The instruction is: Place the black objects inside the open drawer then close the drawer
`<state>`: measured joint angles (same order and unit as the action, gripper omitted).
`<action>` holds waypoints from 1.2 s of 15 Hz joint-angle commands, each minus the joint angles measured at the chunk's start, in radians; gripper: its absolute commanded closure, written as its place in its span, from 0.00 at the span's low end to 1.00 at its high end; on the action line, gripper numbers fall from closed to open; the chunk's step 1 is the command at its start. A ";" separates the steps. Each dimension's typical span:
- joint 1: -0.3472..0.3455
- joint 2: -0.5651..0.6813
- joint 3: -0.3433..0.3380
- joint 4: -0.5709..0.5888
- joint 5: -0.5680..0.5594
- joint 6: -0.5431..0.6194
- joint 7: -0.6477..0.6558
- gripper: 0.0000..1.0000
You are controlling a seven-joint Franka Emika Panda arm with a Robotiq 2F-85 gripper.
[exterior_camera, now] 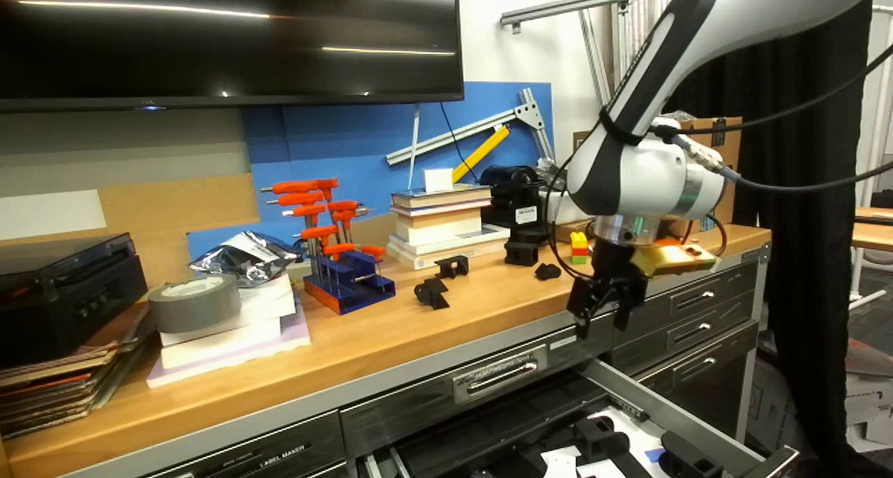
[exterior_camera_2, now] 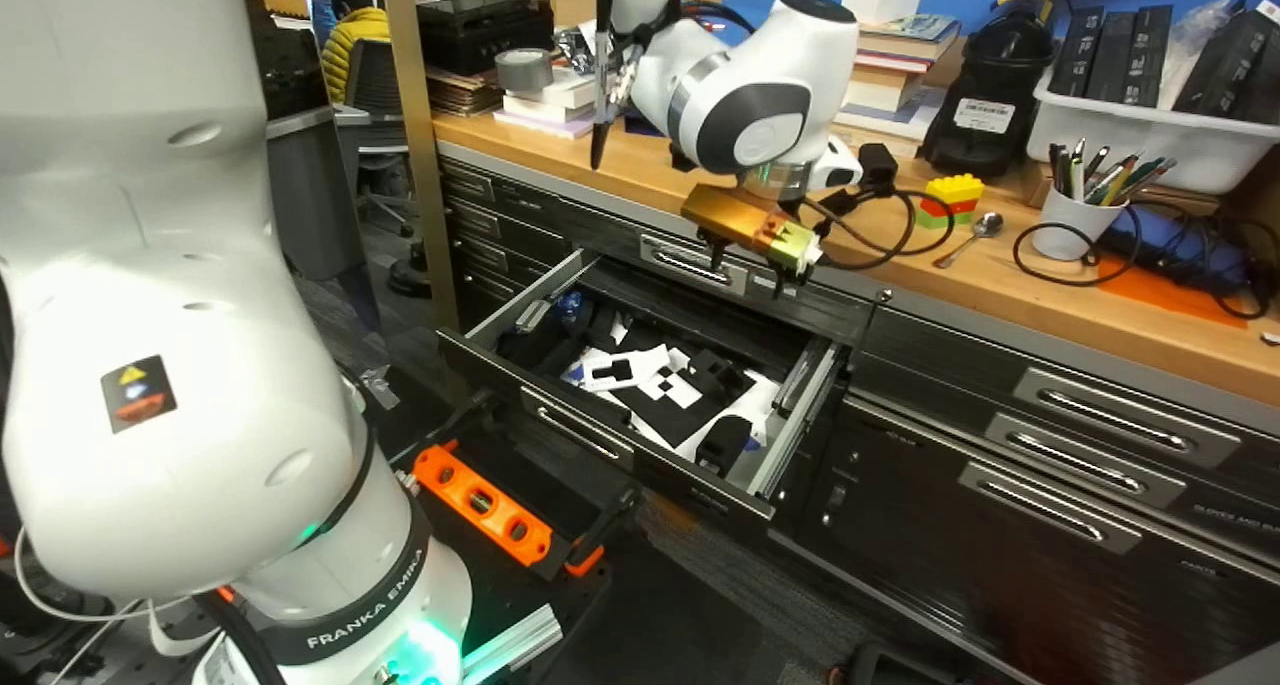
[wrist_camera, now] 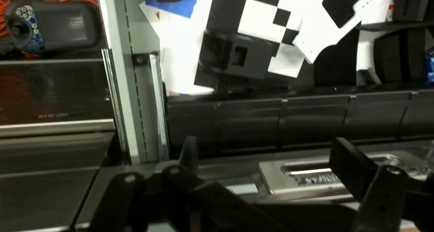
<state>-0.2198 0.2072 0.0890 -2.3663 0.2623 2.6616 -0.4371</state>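
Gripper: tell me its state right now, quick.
Gripper: open, jaws wide apart in the wrist view, holding nothing.

arm (exterior_camera_2: 170, 305): glossy white shells, dark inlays (exterior_camera_2: 722, 135) | base band (exterior_camera_2: 355, 607): black, white "FRANKA EMIKA" | sticker (exterior_camera_2: 138, 393): dark, yellow triangle | cable (exterior_camera: 802, 186): black, silvery connector (exterior_camera: 698, 153) | wrist block (exterior_camera: 673, 259): gold | end effector (wrist_camera: 266, 150): black, jointed fingers (wrist_camera: 351, 169), pale round pivot heads (wrist_camera: 393, 170)

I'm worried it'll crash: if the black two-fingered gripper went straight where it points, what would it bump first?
Pointing down, the gripper would probably meet the long black divided tray at the back of the open grey metal drawer, though depth is unclear.
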 commanded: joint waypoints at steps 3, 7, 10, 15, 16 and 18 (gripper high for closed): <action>0.088 0.003 -0.058 0.214 -0.132 -0.138 0.142 0.00; 0.123 0.093 -0.093 0.387 -0.225 -0.179 0.242 0.00; 0.131 0.182 -0.106 0.514 -0.249 -0.221 0.281 0.00; 0.147 0.303 -0.132 0.672 -0.278 -0.287 0.351 0.00; 0.148 0.320 -0.137 0.697 -0.283 -0.300 0.362 0.00; 0.153 0.344 -0.145 0.737 -0.294 -0.317 0.382 0.00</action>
<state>-0.0871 0.5023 -0.0324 -1.7305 0.0016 2.3992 -0.1062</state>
